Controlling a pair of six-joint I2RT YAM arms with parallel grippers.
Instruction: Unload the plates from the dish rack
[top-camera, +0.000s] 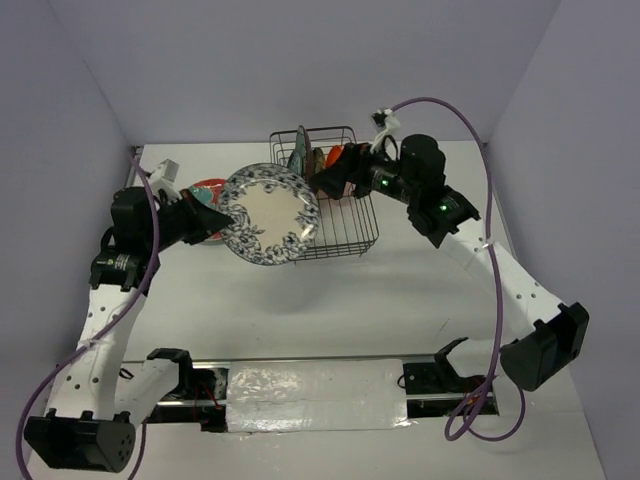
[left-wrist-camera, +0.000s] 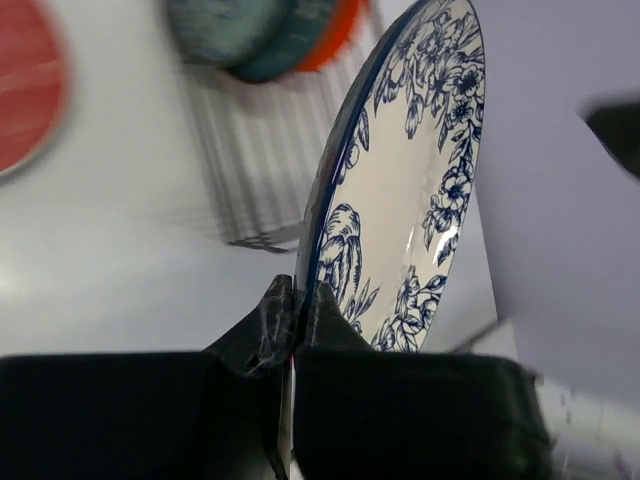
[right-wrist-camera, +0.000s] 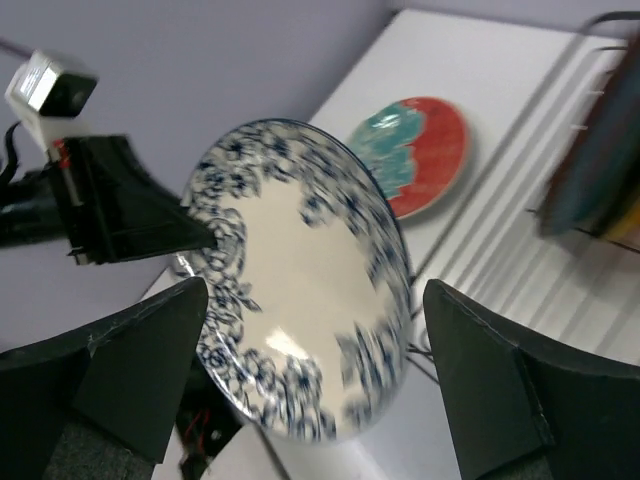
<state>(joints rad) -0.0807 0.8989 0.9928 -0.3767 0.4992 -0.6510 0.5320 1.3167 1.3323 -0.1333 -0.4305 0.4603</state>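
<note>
A glossy round white-and-blue floral ceramic plate hangs tilted on edge over the bench's left half, beside the dark wire dish rack. The left gripper pinches its rim tight. The right gripper gapes wide and empty over the rack. A dark teal plate and an orange plate stand in the rack near the far edge. A red-rimmed teal-patterned plate lies flat on the bench.

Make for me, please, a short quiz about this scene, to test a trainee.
1. Fill in: the left hand pinches the floral plate by its ____.
2. True or false: the right hand is open.
3. The red plate lies: A in the left hand; B in the right hand; C on the table.

Key: 1 rim; 2 true; 3 C.
</note>
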